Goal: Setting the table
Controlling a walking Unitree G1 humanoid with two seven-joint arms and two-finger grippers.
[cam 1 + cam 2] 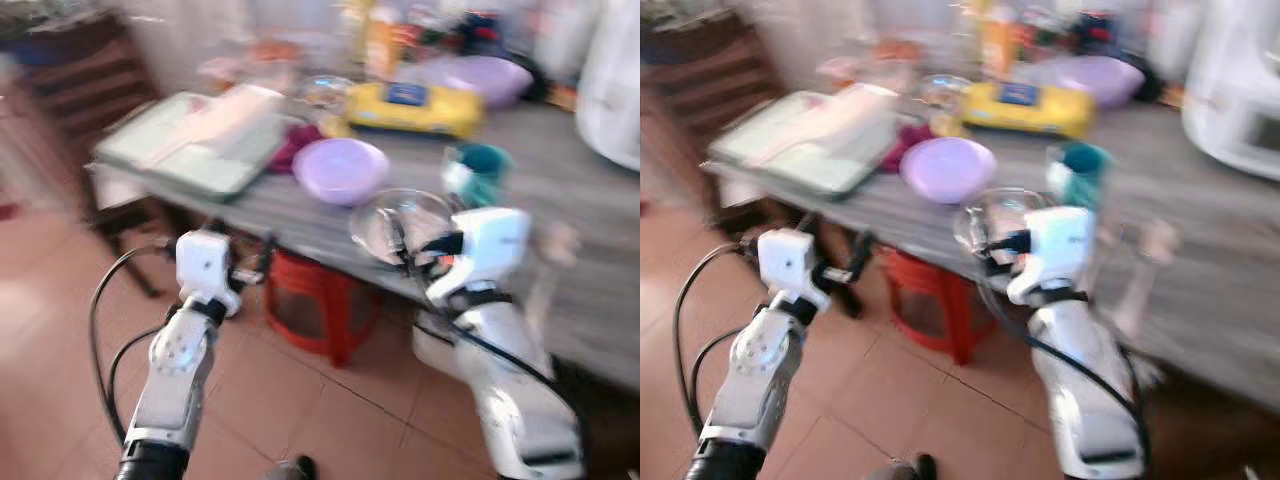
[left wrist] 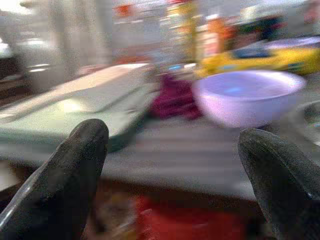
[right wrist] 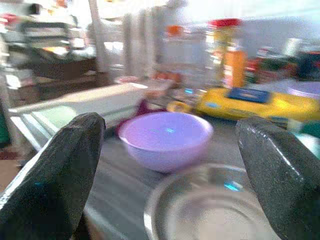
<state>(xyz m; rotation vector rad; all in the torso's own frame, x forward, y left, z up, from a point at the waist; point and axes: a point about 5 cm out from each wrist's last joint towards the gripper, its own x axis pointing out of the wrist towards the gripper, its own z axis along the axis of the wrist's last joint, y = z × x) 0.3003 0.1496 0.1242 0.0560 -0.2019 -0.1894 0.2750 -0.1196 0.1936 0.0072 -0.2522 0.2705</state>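
Note:
A shiny steel bowl [image 1: 400, 222] sits near the front edge of the grey wooden table [image 1: 560, 180]. Just behind it stands a lilac bowl [image 1: 341, 168]. My right gripper [image 3: 170, 175] is open and held right in front of the steel bowl [image 3: 210, 207], above its rim. My left gripper [image 2: 175, 170] is open too, lower and to the left, in front of the table edge, with the lilac bowl [image 2: 245, 97] ahead of it. A teal cup [image 1: 482, 172] stands to the right of the bowls. All views are blurred.
A pale green tray [image 1: 195, 145] lies on the table's left end. A yellow packet [image 1: 415, 108], a second lilac bowl [image 1: 488, 78] and jars crowd the back. A red stool [image 1: 318, 305] stands under the table. A white appliance [image 1: 1240, 90] is at the right.

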